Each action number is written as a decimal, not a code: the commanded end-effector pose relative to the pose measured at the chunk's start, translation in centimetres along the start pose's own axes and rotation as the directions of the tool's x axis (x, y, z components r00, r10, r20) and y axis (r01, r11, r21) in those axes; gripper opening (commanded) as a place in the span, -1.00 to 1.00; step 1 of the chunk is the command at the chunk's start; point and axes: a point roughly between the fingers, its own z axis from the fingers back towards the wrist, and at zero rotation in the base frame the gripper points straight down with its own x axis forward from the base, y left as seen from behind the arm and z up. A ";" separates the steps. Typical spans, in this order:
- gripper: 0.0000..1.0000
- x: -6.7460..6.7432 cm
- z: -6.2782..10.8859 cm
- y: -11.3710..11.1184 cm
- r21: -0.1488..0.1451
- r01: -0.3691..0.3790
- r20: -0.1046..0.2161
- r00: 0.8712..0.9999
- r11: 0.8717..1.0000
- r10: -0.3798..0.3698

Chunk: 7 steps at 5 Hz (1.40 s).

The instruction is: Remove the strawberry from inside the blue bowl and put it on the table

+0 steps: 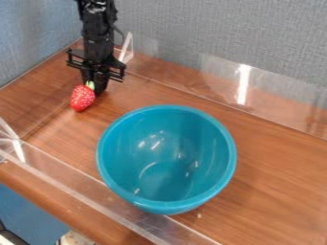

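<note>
The strawberry (83, 98), small and red, lies on the brown wood table (274, 153) at the back left, outside the blue bowl. My gripper (98, 82) points straight down just above and right of it, fingers drawn together and shut. The fingertips stand close against the strawberry's upper right side, and nothing shows between them. The blue bowl (167, 158), large and teal, stands in the middle of the table with a bare inside.
Clear acrylic walls (243, 81) edge the table at the back, left and front. A grey-blue backdrop rises behind the arm. Bare wood runs between the strawberry and the bowl.
</note>
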 end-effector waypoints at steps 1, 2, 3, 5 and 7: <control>-1.00 -0.6 0.4 2.8 0.003 -0.075 -0.012 0.997 0.997 0.075; -1.00 -1.3 -0.1 2.6 0.005 -0.067 -0.010 0.998 0.998 0.067; -1.00 -0.9 -0.2 2.4 0.010 -0.021 -0.001 1.000 1.000 0.021; -1.00 -1.0 -0.4 1.9 0.015 -0.065 -0.005 0.998 0.998 0.065; -1.00 -1.5 -0.4 1.7 0.016 -0.177 -0.014 0.984 0.984 0.178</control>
